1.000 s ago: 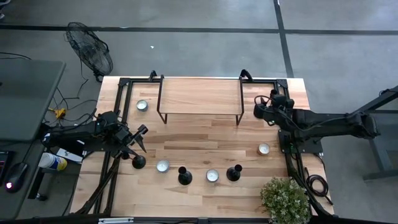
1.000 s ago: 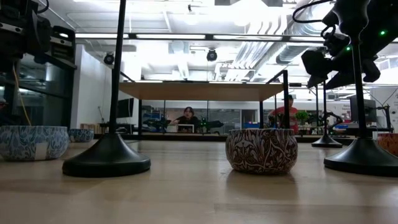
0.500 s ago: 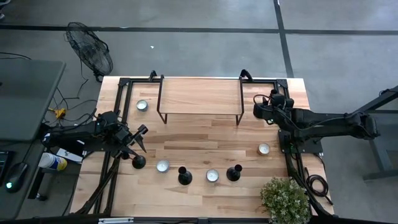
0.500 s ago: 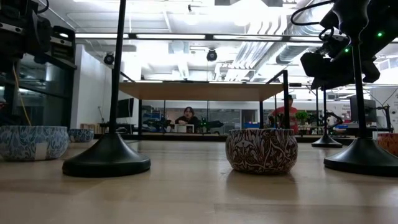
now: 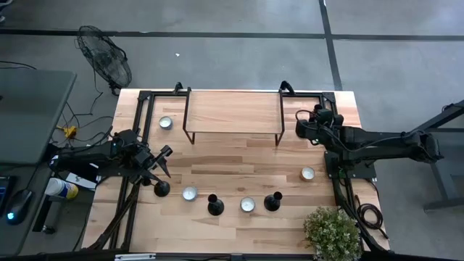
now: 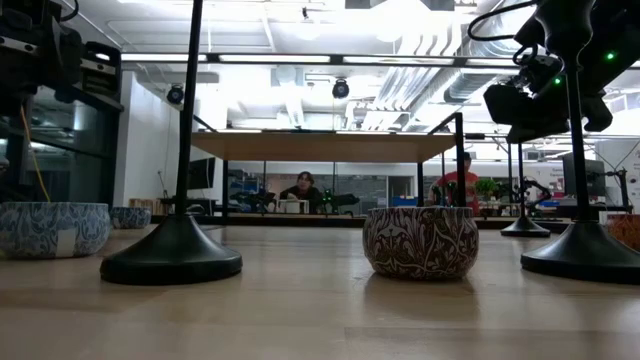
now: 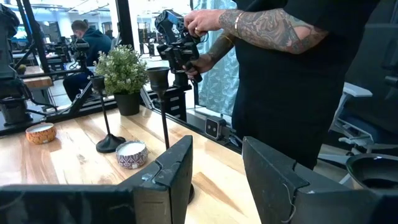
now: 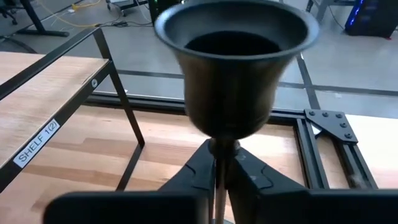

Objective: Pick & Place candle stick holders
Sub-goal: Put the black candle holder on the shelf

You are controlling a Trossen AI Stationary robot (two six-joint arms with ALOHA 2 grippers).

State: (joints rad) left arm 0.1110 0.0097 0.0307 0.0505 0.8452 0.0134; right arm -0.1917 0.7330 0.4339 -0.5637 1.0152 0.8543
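black metal candle stick holders (image 5: 215,205) stood in a loose row near the front edge of the wooden desk (image 5: 232,156), each with a round flared base and a thin stem. one (image 5: 162,188) sat at the left end of the row, just beside the left pincer (image 5: 164,161); another (image 5: 272,201) stood toward the right. small patterned candle tins (image 5: 190,193) sat between them, with another tin (image 5: 308,173) farther right and one (image 5: 166,122) near the back left corner.

at the back right of the desk, beside the black-legged wooden shelf (image 5: 233,110), the right pincer (image 5: 303,127) was clenched on the thin stem of a fourth holder (image 8: 231,65). in the right wrist view its two dark fingers (image 8: 193,177) met around the stem just below the bell-shaped cup, and the holder stood upright.

the left pincer (image 7: 214,168) hovered high near the left front of the desk with its fingers parted and nothing between them. past them, in the left wrist view, a holder (image 7: 163,118) stood upright close by, with a tin (image 7: 131,154) and another holder (image 7: 106,118) beyond it, and a small potted plant (image 7: 122,74) at the desk's edge.

a person (image 7: 286,68) stood just off that edge, hands on a dark device. in the low view, two flared bases (image 6: 172,258) and a tin (image 6: 420,241) filled the foreground.
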